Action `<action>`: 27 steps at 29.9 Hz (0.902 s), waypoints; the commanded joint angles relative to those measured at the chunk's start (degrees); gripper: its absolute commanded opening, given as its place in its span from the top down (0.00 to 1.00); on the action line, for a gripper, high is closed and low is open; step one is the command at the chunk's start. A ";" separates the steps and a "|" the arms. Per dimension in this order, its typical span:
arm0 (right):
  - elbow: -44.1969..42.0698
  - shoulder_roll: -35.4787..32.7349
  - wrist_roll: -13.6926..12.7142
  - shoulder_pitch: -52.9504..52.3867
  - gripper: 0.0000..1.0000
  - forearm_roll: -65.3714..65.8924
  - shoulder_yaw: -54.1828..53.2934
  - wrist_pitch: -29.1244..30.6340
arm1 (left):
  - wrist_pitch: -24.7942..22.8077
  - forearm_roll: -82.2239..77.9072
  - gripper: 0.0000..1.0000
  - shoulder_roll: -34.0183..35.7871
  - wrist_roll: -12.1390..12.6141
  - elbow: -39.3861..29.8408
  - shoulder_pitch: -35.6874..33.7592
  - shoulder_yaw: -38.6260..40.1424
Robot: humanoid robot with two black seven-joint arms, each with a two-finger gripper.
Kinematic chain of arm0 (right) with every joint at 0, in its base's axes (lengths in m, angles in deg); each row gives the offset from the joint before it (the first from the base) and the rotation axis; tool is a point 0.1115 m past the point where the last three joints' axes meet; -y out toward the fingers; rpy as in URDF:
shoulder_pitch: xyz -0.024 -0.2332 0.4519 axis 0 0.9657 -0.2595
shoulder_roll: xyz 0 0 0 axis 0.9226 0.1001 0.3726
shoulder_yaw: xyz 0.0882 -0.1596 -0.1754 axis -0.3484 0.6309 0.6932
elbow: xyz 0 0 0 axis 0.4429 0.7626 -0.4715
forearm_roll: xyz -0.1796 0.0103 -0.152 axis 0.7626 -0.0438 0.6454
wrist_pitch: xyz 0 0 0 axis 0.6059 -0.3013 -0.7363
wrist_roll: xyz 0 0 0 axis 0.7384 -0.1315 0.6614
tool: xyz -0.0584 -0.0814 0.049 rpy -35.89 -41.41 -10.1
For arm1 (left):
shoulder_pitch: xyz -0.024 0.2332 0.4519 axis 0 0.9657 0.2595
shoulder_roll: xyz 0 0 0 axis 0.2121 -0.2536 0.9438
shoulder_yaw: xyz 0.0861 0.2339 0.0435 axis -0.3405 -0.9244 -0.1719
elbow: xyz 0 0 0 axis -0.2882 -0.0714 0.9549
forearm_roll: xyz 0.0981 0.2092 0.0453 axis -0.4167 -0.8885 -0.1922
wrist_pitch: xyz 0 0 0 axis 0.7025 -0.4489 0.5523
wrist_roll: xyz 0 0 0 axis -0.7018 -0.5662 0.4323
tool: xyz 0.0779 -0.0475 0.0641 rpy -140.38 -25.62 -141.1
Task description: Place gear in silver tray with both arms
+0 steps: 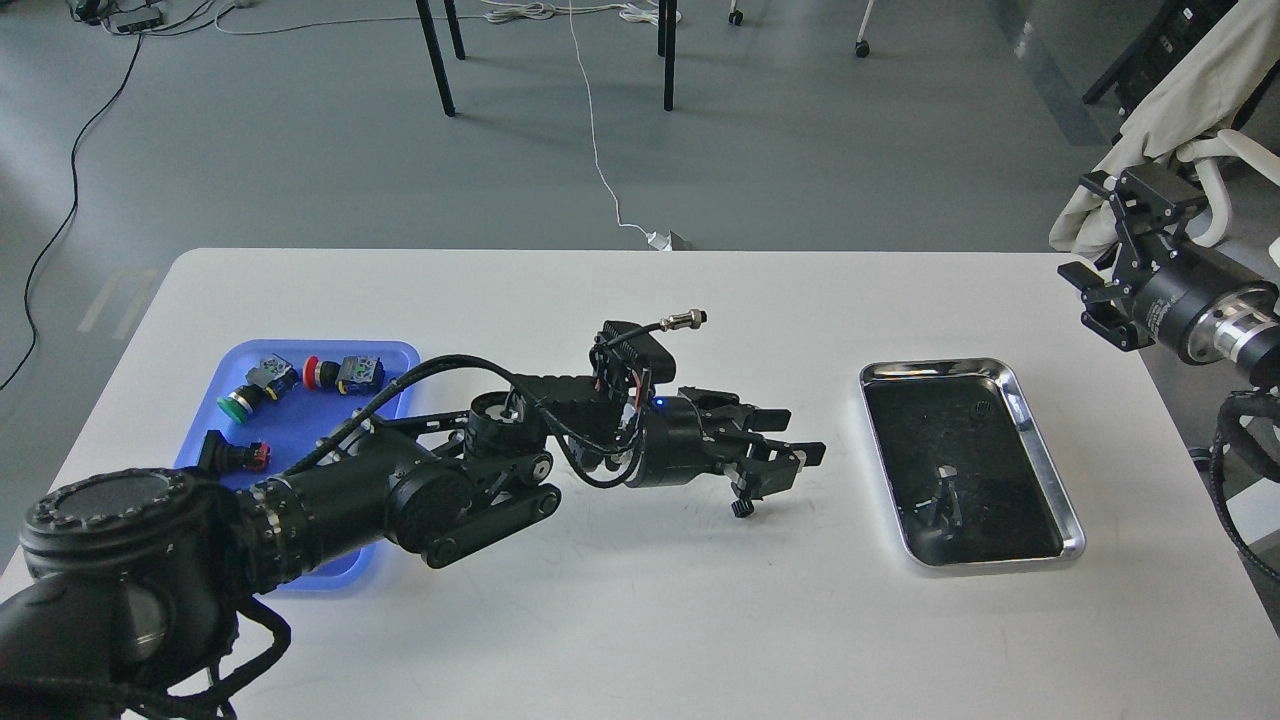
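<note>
a white table (640,620) fills the view, grey floor, chair legs and loose cables beyond its far edge. the left arm (400,500) reaches in from the near left across the middle of the table, its left gripper (775,462) rising well above the top, between the blue tray (300,410) at left and the silver tray (1040,450) at right. a small dark part, prob. the gear (742,508), is just below its fingers, well short of the silver tray; whether the jaws are really clamped on it is hard to tell at this size. the right gripper (1110,275) waits past the table's far right corner w/ fingers spread, holding nothing. silver tray looks empty bar reflections. blue tray holds red and green push buttons (300,380). judged by looks, the gear is small, light, rigid, likely metal or hard plastic, toothed rim giving some bite; best held across its flat faces or rim, as a tiny part can twist out of the pads. table top is smooth and hard, so a dropped gear may roll
</note>
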 commanded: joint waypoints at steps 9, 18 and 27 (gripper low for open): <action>1.23 1.07 0.09 -20.53 0.02 14.03 24.79 2.71 | 1.04 6.66 0.21 -0.01 0.00 -0.28 -0.89 7.73; 6.25 2.21 0.26 -32.58 0.03 26.85 36.57 11.13 | 2.01 11.75 0.17 1.92 0.00 -0.28 -1.07 13.88; 6.16 8.44 2.28 -39.70 0.02 41.44 41.05 18.27 | 2.54 19.49 0.12 10.79 0.00 -1.16 -1.24 16.78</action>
